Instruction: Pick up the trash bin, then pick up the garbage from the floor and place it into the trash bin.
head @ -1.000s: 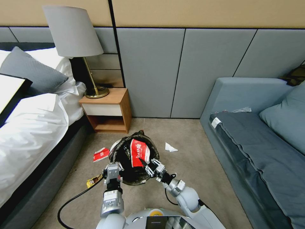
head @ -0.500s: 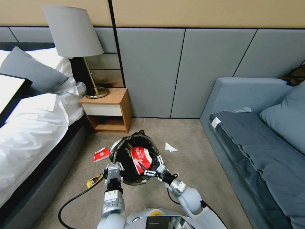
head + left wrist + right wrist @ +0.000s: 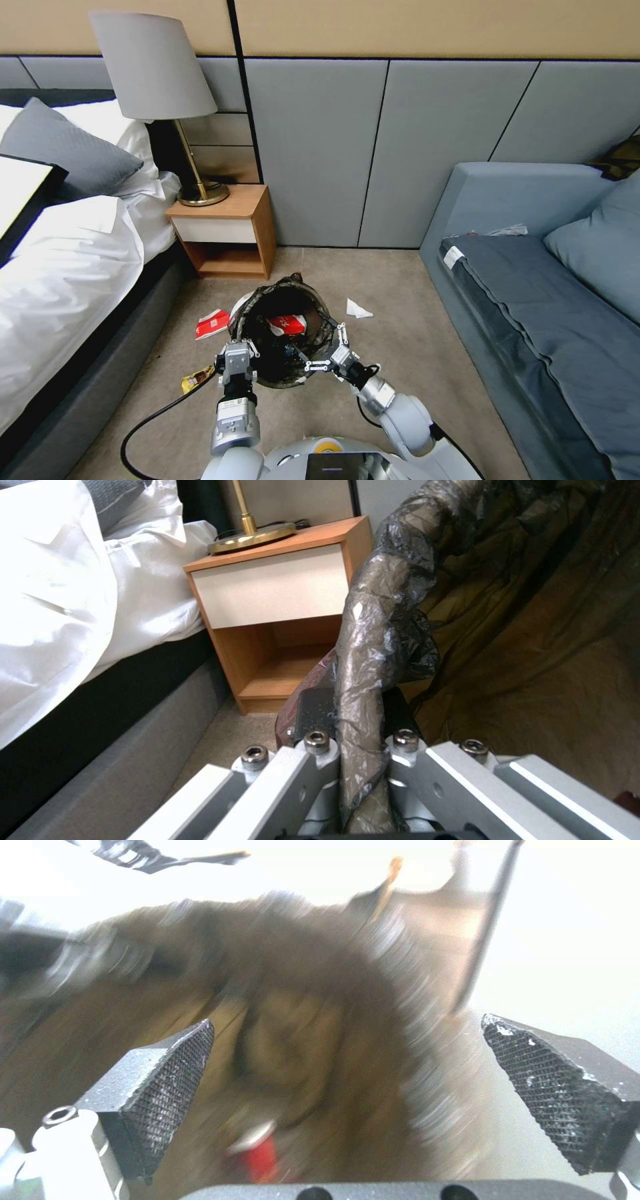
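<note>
The left hand is clamped tight on the rim of the trash bin and holds it up over the floor — the black bag is squeezed between its fingers. The right hand is at the bin's other side, fingers wide apart with nothing in them. A red wrapper lies inside the bin. More garbage is on the floor — a red and white wrapper and a yellow one by the bed, a white scrap near the sofa.
</note>
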